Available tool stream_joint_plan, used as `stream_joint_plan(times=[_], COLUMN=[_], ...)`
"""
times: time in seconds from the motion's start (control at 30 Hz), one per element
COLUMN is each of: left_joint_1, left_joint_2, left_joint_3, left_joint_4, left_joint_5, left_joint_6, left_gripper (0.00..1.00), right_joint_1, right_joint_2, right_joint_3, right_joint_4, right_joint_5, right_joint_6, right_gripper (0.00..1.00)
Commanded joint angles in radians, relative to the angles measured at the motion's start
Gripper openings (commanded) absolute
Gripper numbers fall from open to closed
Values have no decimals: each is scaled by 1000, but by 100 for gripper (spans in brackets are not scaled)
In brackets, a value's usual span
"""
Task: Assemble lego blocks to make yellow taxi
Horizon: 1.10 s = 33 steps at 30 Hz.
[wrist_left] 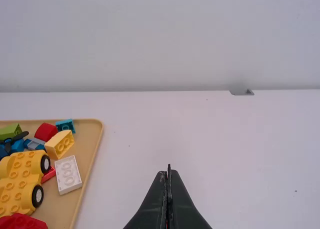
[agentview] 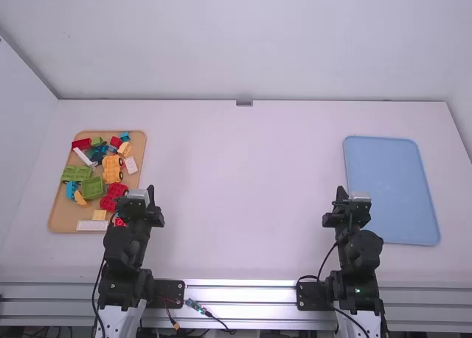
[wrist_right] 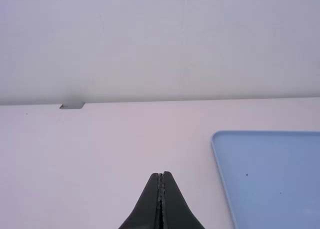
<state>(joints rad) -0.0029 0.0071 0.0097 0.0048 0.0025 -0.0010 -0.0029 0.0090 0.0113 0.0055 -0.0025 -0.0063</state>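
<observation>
My left gripper (agentview: 139, 198) is at the near right edge of the tan tray; in the left wrist view the gripper (wrist_left: 168, 172) is shut on nothing. The yellow wheeled base (agentview: 112, 169) lies in the tray's middle, its studs and two wheels facing my left wrist camera. Beside it are a white brick (wrist_left: 68, 174) and a yellow brick (wrist_left: 60, 144). An orange-yellow curved piece (agentview: 80, 198) lies by the green bricks (agentview: 92, 187). Near the blue tray's left edge is my right gripper (agentview: 352, 199); in the right wrist view that gripper (wrist_right: 161, 174) is shut, holding nothing.
The tan tray (agentview: 56, 218) at the left also holds red, blue, green and white bricks close together. A blue tray (agentview: 391, 183) lies flat at the right. Between them stretches the white table (agentview: 243, 190), with a wall behind its far edge.
</observation>
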Motion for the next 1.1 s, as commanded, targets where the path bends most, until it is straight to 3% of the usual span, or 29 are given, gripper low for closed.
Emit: stream_joint_plan(times=[0.0, 0.37, 1.07], left_joint_1=[0, -1, -13], left_joint_2=[0, 23, 261], left_joint_3=[0, 18, 197], left_joint_4=[0, -1, -8], left_joint_5=[0, 4, 20], left_joint_6=[0, -1, -14], left_gripper=[0, 4, 36], right_joint_1=[0, 1, 9], right_joint_2=[0, 29, 381], right_joint_3=[0, 23, 303], right_joint_4=[0, -4, -88], right_joint_5=[2, -5, -56], right_joint_6=[3, 3, 11], right_gripper=[0, 4, 36])
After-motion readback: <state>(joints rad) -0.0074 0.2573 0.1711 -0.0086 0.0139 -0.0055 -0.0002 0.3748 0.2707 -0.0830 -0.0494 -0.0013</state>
